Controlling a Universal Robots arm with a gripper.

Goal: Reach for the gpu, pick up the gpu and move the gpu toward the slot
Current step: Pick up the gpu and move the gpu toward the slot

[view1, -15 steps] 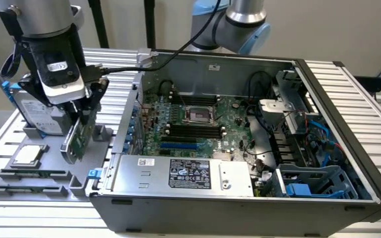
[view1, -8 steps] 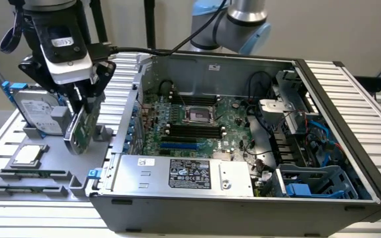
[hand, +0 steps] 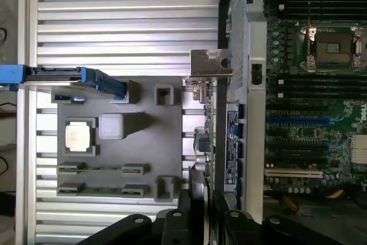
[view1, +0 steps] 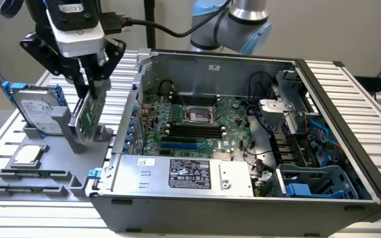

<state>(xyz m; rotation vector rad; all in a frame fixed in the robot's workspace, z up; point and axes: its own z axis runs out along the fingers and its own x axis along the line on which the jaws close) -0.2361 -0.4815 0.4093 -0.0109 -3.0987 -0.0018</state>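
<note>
At the upper left of the exterior view, the gripper (view1: 93, 74) has its fingers closed on the top edge of the gpu (view1: 90, 110), upright and lifted clear of its grey holder (view1: 78, 144) beside the case (view1: 243, 198); judged the move step, heading toward the slot.

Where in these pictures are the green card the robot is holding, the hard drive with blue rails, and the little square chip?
gpu (view1: 90, 110): exterior view, green board face.
hard drive (view1: 37, 113): exterior view, labelled silver face.
CPU chip (hand: 79, 136): wrist view, metal lid centre.
</note>
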